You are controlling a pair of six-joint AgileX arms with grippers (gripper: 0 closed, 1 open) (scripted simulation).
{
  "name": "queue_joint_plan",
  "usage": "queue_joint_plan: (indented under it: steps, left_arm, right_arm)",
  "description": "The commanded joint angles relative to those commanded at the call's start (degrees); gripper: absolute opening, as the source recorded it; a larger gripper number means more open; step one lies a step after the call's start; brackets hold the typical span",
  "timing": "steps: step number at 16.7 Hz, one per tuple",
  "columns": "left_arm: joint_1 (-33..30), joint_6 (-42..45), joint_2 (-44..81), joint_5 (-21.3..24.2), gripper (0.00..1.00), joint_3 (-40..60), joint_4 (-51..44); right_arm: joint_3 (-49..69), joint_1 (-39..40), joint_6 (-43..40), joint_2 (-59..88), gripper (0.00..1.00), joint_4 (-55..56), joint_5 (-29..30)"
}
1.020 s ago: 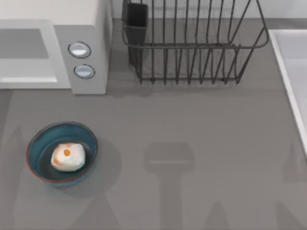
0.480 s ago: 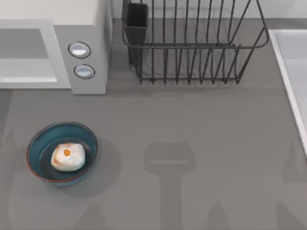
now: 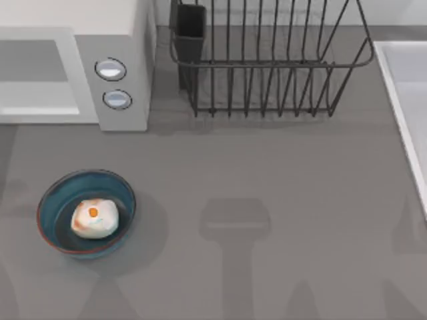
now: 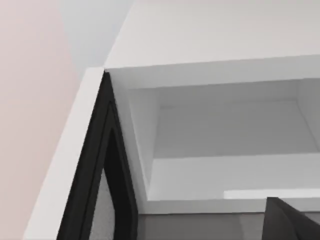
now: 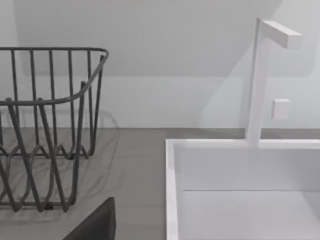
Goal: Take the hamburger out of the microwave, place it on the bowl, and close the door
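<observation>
The hamburger lies inside the blue-teal bowl on the table's left side, in front of the microwave. The microwave's two knobs face the front. In the left wrist view the microwave stands open with a bare white cavity. Its door is swung out to one side, black inner frame toward me. A dark part of my left gripper shows at that view's edge, close before the cavity. A dark part of my right gripper shows near the rack and sink.
A black wire dish rack with a dark cup stands at the back, right of the microwave. A white sink runs along the right edge; its faucet rises behind it. Arm shadows fall on the grey tabletop.
The faint arm shadows at the table's lower left have slid toward the left edge. The bowl, the hamburger and the microwave have stayed put.
</observation>
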Motion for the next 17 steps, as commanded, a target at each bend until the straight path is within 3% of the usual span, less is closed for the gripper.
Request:
queue_joint_plan:
  steps: [10, 14, 17]
  left_arm:
    - [21.1, 30.0, 52.8, 8.8, 0.00, 40.0, -27.6]
    - [26.0, 37.8, 64.7, 10.5, 0.00, 50.2, -34.9]
    - [27.0, 39.6, 67.1, 10.8, 0.00, 52.3, -36.7]
  right_arm:
    - [0.0, 0.0, 0.0, 0.0, 1.00, 0.0, 0.0]
    - [0.0, 0.0, 0.0, 0.0, 1.00, 0.0, 0.0]
    - [0.0, 0.0, 0.0, 0.0, 1.00, 0.0, 0.0]
